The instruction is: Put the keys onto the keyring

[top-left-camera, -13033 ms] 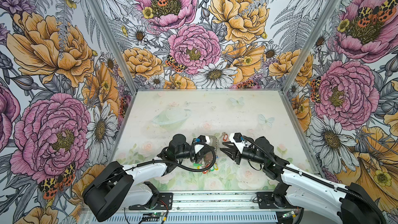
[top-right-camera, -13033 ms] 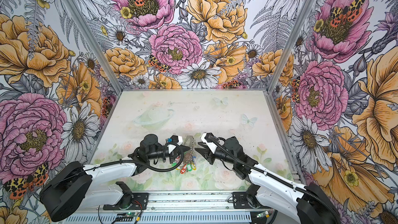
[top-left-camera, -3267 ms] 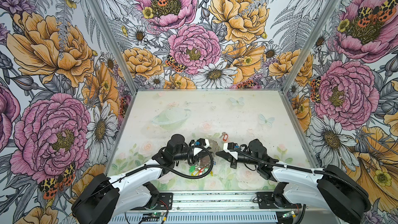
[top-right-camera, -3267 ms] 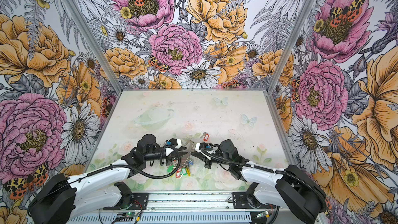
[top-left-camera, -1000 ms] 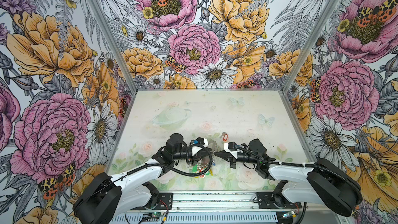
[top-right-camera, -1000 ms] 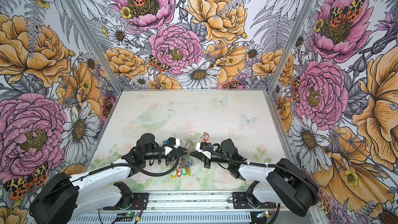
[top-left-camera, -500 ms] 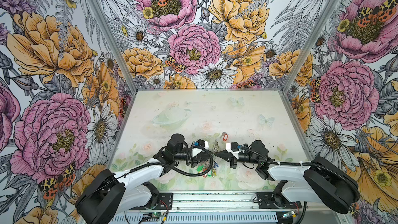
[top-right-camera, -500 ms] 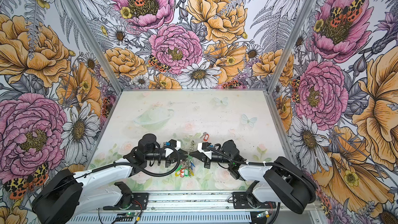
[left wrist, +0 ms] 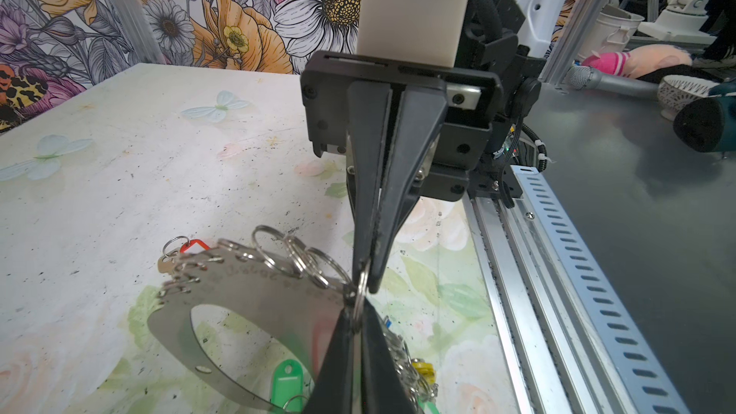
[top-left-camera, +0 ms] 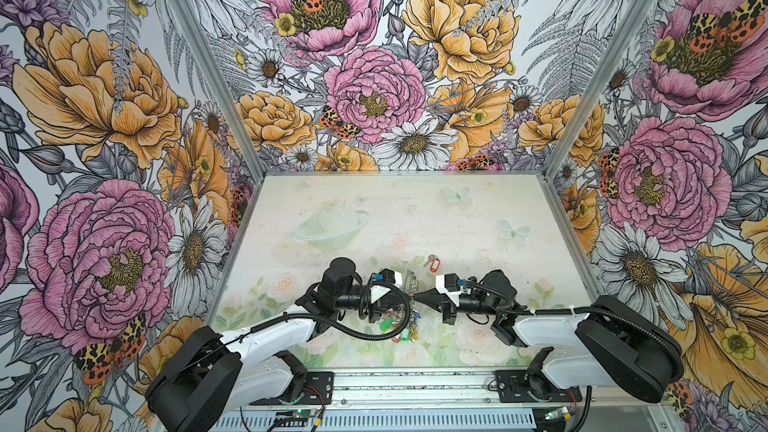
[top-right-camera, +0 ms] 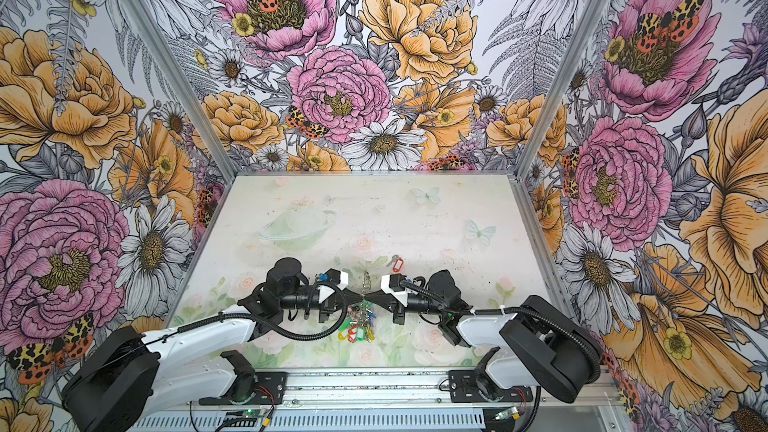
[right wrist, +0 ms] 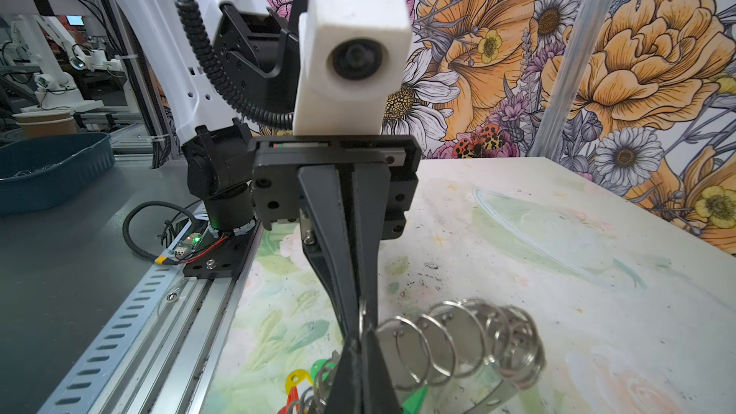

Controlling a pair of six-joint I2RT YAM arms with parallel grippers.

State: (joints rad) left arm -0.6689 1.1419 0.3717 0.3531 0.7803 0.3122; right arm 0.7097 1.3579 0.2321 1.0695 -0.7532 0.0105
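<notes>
**Keyring** (left wrist: pixel 255 296): flat grey metal plate with a dull brushed face and a large oval cut-out. Its rim is punched with small holes that carry bright silver wire split rings (right wrist: pixel 438 340). It sits tilted up on edge exactly where the two sets of fingertips meet, and both top views show it nearly edge-on (top-right-camera: pixel 365 282). Glossy plastic tags hang beneath the fingertips, among them a green tag (left wrist: pixel 286 382) and a yellow tag (right wrist: pixel 296 378). Whether they touch the table cannot be told.

**Left gripper** (left wrist: pixel 354 324): black, matte, wedge-shaped fingers tapering to thin tips. They are pressed together on a split ring at the plate's rim.

**Right gripper** (left wrist: pixel 368 278): same black tapered build, pointing tip to tip at the left gripper. Its fingers are clenched on what looks like the same split ring, just beside the opposing tips, though the contact is small and partly blurred.

**Keys** (top-left-camera: pixel 432 263): a small dull metal key and a red oblong plastic tag on a thin wire loop. They lie flat on the table beyond the fingertips, on the far side of the plate. They are near the tips but touch neither gripper, and they sit slightly to the right gripper's side.

**Table** (top-left-camera: pixel 415 218): white board printed with pale flowers and butterflies, its surface speckled with dark marks.
</notes>
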